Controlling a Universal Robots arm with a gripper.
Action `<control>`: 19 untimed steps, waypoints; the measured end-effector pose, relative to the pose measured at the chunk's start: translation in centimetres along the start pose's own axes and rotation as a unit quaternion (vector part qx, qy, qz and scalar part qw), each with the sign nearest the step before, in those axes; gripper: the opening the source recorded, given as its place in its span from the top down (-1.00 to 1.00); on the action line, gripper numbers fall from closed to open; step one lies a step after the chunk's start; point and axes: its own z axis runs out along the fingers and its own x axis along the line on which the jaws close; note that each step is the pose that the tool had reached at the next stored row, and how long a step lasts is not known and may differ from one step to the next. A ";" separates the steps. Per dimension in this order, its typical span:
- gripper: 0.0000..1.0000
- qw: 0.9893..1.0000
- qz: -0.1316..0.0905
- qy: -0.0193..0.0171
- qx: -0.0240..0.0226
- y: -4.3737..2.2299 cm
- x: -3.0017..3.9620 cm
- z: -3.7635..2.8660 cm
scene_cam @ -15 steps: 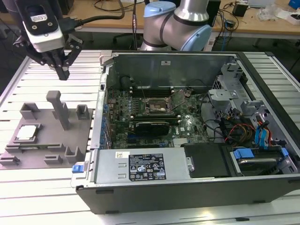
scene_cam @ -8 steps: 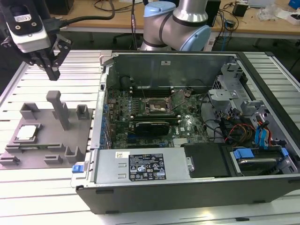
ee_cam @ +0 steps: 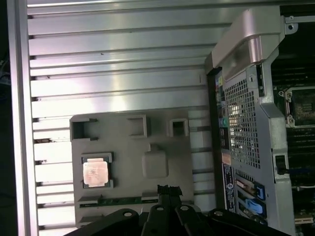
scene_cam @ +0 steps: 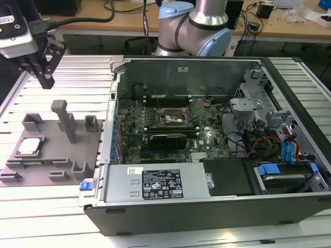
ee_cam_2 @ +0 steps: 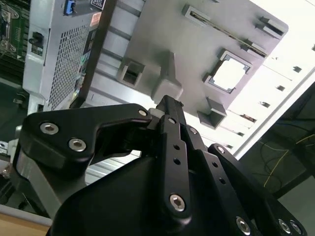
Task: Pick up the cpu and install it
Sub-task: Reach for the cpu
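The cpu lies flat in a recess at the exterior view's left end of the grey moulded tray, silvery top up. Both wrist views show the cpu seated in the tray. My gripper hangs well above the ribbed table, up and behind the tray, away from the cpu. Its black fingers are pressed together, shut on nothing. The motherboard socket sits in the middle of the open computer case, with its metal frame visible.
The open computer case takes up the middle and the exterior view's right, with tall walls, cables and drive bays. A tall post and smaller blocks rise from the tray. The arm's base stands behind the case.
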 end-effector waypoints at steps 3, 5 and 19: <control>0.79 1.000 0.000 0.000 0.000 -0.07 0.85 -0.01; 0.79 1.000 0.000 0.000 0.000 -0.10 1.31 0.00; 0.79 1.000 0.000 0.000 0.000 -0.44 4.76 1.77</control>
